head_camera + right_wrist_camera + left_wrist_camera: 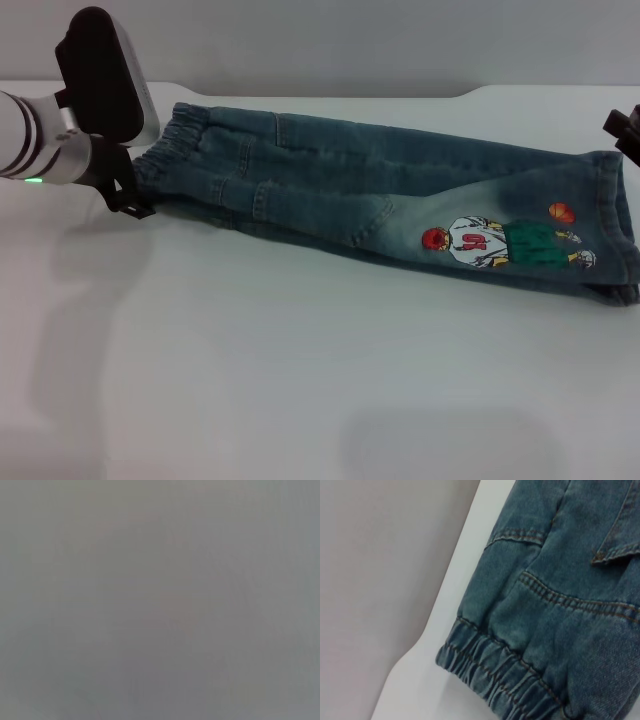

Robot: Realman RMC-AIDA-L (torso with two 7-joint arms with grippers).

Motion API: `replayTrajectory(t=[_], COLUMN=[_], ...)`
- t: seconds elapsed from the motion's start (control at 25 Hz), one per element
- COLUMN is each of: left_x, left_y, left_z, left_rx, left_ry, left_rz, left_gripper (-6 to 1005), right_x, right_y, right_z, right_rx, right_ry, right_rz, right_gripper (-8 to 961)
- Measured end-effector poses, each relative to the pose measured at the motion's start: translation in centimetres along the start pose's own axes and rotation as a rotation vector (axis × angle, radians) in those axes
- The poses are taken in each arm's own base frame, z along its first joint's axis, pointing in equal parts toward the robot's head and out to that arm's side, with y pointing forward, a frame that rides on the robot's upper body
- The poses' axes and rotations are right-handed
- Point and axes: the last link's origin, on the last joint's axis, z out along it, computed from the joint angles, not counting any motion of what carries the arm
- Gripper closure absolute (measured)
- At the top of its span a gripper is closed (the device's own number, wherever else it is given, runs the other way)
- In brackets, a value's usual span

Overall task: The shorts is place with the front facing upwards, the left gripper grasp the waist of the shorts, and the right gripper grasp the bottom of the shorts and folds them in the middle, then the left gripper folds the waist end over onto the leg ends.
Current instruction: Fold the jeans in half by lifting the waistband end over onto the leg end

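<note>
One pair of shorts (pixel 380 200) lies folded lengthwise on the white bench (pixel 250 380), waist end (pixel 175 140) to the left. The left tool (pixel 135 205) hangs just beside that waistband (grip cannot be told). The right tool (pixel 625 130) sits near the leg ends (pixel 615 220).

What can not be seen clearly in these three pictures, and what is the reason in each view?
- Right gripper: head view, cut off by the picture's edge, so its fingers cannot be judged.
- Right wrist view: only a featureless grey blur; nothing identifiable.
- Left gripper: head view, its fingertips sit beside the waist end of the shorts; contact is unclear.
- Left wrist view: its own fingers do not show.
</note>
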Motion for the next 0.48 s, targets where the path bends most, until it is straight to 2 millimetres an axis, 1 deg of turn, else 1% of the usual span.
replayTrajectory(t=[0.44, 0.48], left_x=[-0.19, -0.2], left_y=[0.35, 0.37], left_z=[0.42, 0.45], left_rx=[0.02, 0.02], left_ry=[-0.005, -0.005], left_rz=[0.011, 0.012], left_gripper=[177, 216], right_x=[-0.04, -0.03], right_y=[0.0, 0.02], right_z=[0.04, 0.04], right_rx=[-0.001, -0.001], right_ry=[-0.001, -0.001], right_rz=[0.0, 0.0], right_gripper=[571, 571])
